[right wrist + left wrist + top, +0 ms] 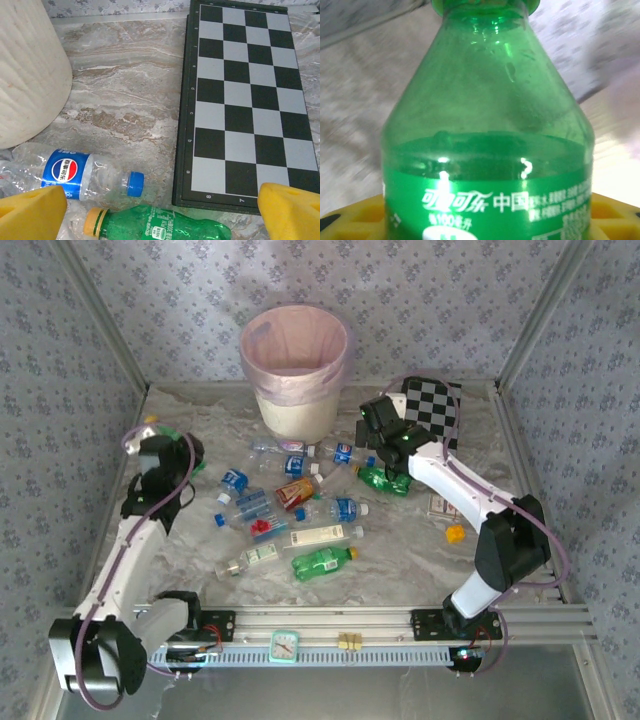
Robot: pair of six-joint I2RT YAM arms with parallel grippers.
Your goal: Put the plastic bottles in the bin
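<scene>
Bottles (297, 492) lay scattered over the marbled table (420, 560), about ten of them loose in a cluster between the two arms. Most were clear with blue labels, one was orange-labelled and one at the near side was green. The bin (295, 410), a cream tub lined with a pink bag, stood at the far middle of the table, just beyond the cluster. What could be seen of its inside from above was bare pink bag and its bottom was hidden, so I could not tell whether any bottle had gone in. The left gripper (163, 455), at the far left of the table and well apart from the bin, appeared clamped on a green bottle (485, 150). Its wrist view had the bottle's body sitting between the two yellow pads (345, 220), neck pointing away. The right gripper (385, 435) hung just right of the bin with its jaws wide apart and nothing between them. It was over a second green bottle (160, 225) with a yellow cap and a Pepsi bottle (75, 172), both lying beside the checkerboard (250, 100). By my reckoning the job was barely begun: one bottle was in hand but not yet at the bin, and all the others on the table were left to move.
</scene>
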